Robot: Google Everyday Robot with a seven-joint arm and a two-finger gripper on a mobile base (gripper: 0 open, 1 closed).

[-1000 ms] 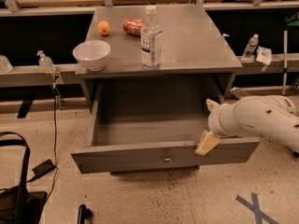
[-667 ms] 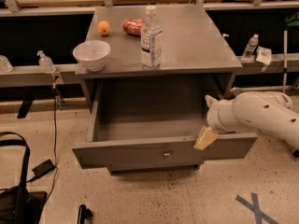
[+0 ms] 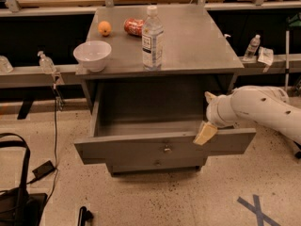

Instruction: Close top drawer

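The top drawer [image 3: 141, 147] of the grey metal cabinet stands pulled out, its deep grey box showing bare inside. Its flat front panel carries a small round silver knob [image 3: 166, 149] at centre. My gripper [image 3: 206, 133] comes in from the right on a white arm [image 3: 263, 109]. Its cream fingertip [image 3: 205, 133] rests against the upper edge of the drawer front, right of the knob. A narrower drawer front [image 3: 157, 163] with its own knob shows below.
On the cabinet top [image 3: 197, 41] stand a white bowl [image 3: 92, 54], a clear water bottle [image 3: 152, 39], an orange [image 3: 105, 28] and a red can [image 3: 134, 26] lying down. A black bag [image 3: 19, 197] and cable lie on the floor at left. Blue tape [image 3: 256, 208] marks the floor at right.
The drawer front has moved back toward the cabinet, and my gripper has moved with it, staying on its upper edge.
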